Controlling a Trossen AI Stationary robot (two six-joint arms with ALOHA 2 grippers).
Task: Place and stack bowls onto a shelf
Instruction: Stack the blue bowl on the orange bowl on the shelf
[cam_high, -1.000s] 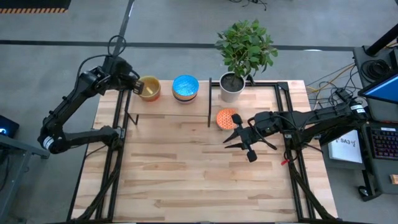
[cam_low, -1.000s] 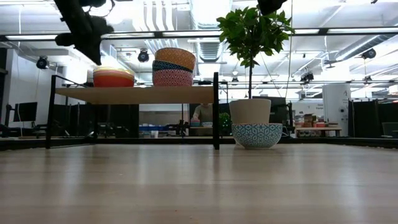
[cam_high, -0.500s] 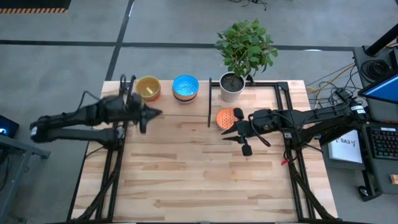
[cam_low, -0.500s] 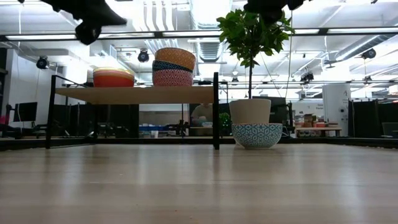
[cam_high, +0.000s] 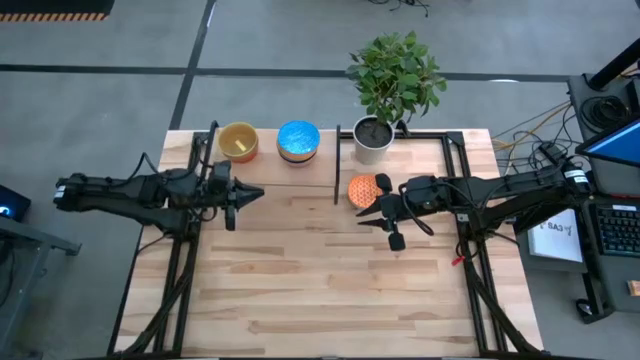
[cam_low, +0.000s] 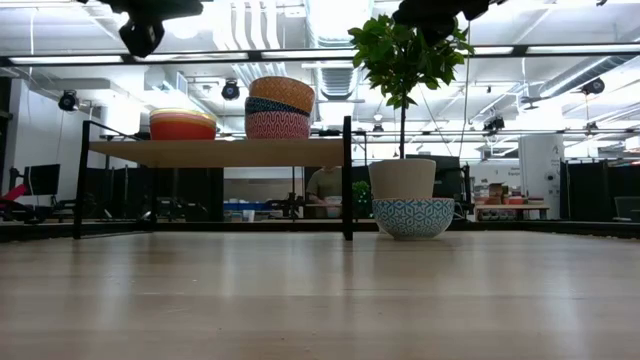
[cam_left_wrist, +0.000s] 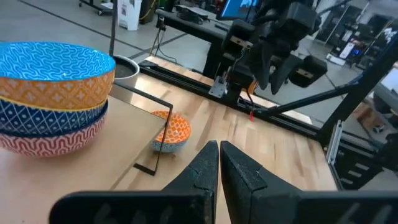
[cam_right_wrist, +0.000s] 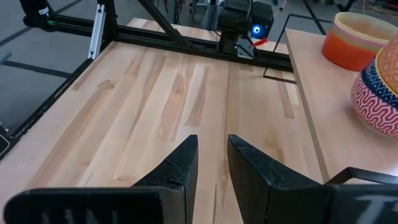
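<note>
My right gripper (cam_high: 383, 216) hovers beside the orange bowl (cam_high: 364, 189), jaws narrowly apart; left gripper (cam_high: 238, 193) closed. Risk: clipping the shelf (cam_high: 270, 170) post.

large letters on the white box at the right; no other legible text, labels or numbers

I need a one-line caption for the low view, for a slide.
Two bowl stacks sit on the shelf; a blue-patterned bowl waits on the table before a potted plant.
</note>
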